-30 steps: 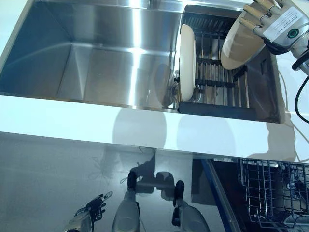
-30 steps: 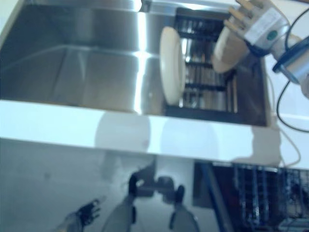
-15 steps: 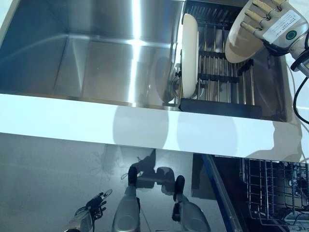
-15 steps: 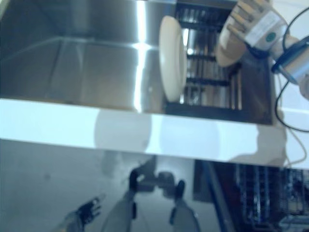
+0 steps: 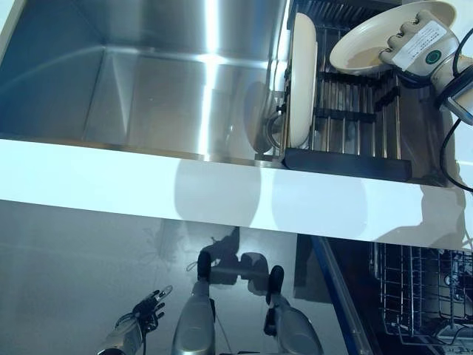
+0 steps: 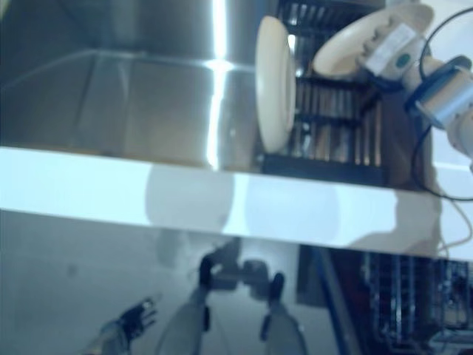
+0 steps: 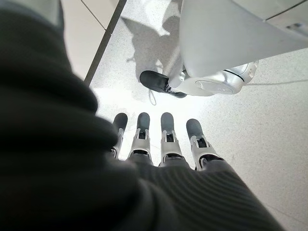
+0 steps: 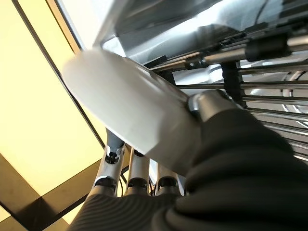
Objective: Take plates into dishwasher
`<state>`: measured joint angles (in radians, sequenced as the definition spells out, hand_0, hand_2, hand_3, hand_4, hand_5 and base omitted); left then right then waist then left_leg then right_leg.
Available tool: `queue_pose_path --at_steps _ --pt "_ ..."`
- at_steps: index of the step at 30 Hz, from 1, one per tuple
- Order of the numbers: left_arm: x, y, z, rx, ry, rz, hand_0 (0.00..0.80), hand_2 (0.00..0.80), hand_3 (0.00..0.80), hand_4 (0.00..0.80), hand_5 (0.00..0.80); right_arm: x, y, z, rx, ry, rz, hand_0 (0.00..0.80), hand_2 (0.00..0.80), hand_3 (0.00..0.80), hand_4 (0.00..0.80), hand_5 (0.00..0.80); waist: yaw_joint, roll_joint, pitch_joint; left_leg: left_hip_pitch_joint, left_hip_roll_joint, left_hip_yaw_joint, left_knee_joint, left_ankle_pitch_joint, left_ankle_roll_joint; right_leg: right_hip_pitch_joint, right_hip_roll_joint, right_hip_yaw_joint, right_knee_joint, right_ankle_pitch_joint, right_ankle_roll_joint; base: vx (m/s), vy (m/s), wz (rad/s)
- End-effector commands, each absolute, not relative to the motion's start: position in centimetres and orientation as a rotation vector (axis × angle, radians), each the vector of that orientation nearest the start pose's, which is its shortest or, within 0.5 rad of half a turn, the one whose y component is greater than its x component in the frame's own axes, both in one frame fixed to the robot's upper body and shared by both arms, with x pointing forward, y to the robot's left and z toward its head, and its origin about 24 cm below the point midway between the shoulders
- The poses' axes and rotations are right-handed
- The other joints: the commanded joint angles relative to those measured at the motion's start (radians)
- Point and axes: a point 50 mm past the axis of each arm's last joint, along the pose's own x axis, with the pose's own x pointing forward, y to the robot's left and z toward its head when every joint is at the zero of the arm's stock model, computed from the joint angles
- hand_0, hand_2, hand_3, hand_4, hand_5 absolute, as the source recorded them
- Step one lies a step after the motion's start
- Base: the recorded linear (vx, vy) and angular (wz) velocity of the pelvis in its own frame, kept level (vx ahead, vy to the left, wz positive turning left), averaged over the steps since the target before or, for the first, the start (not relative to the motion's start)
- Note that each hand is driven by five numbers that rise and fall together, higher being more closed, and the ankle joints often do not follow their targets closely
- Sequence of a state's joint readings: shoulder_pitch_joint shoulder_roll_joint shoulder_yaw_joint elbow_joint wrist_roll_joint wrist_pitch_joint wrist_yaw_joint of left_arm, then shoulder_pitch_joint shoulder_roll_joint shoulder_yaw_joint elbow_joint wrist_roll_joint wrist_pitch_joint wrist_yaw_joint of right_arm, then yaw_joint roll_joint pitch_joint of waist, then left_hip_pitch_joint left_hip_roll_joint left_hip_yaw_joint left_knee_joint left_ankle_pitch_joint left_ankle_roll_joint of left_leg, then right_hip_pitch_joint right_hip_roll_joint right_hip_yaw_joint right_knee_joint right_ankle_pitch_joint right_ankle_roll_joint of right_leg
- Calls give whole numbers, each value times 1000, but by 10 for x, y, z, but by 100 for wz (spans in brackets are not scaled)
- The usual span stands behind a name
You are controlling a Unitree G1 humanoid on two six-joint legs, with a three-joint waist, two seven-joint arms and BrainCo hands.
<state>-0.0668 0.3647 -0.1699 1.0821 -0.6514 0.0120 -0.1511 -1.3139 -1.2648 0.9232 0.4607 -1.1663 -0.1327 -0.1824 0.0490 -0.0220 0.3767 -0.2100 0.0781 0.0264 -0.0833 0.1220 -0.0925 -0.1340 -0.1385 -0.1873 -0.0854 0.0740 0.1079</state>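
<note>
1. Right hand [image 5: 417, 46] grips a plate [image 5: 369, 41], lifted above the rack [image 5: 347, 159] so it can go to the dishwasher [image 5: 421, 299].
2. Another plate [image 5: 301, 80] stands in the rack.
3. Left hand [image 5: 144, 316] hangs low, fingers loose, empty.

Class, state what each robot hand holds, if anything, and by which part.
The right hand grips a plate by its rim, above the sink rack. The left hand holds nothing.

Cream plates [image 5: 303, 81], black dish rack [image 5: 347, 163], silver steel sink [image 5: 148, 96], white countertop [image 5: 111, 181]
</note>
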Motion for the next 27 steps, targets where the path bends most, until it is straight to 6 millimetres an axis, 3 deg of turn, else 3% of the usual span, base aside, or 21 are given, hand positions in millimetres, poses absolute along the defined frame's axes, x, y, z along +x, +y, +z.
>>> queue_pose_path --at_steps 1,10,22,25,27 --pt "143 261 -132 -252 953 236 0 0 0 0 0 335 -270 370 -2691 -447 -455 800 800 800 800 800 13 -29 -14 4 -4 -29 -4 -28 9 -52 -36 8 -2 69 50 0 0 0" --pt "136 262 -134 -244 963 245 0 0 0 0 0 332 -275 374 -2688 -464 -503 800 800 800 800 800 13 -36 -60 25 -2 -30 -4 -35 7 -30 -36 13 -2 60 53 0 0 0" --pt "115 263 -142 -213 1031 259 0 0 0 0 0 326 -288 384 -2704 -427 -556 800 800 800 800 800 11 -74 -186 105 13 -15 -4 -59 -1 51 -33 17 -2 34 60 16 2 0" --pt "110 264 -144 -209 1049 266 0 0 0 0 0 324 -292 388 -2662 -415 -582 800 800 800 800 800 6 -84 -222 128 19 -4 -4 -67 -3 70 -31 21 -2 28 61 12 5 0" --pt "107 263 -145 -204 1059 269 0 0 0 0 0 320 -301 391 -2510 -397 -631 800 800 800 800 800 0 -91 -249 146 24 7 -4 -76 -5 84 -30 26 -2 23 64 0 0 0"
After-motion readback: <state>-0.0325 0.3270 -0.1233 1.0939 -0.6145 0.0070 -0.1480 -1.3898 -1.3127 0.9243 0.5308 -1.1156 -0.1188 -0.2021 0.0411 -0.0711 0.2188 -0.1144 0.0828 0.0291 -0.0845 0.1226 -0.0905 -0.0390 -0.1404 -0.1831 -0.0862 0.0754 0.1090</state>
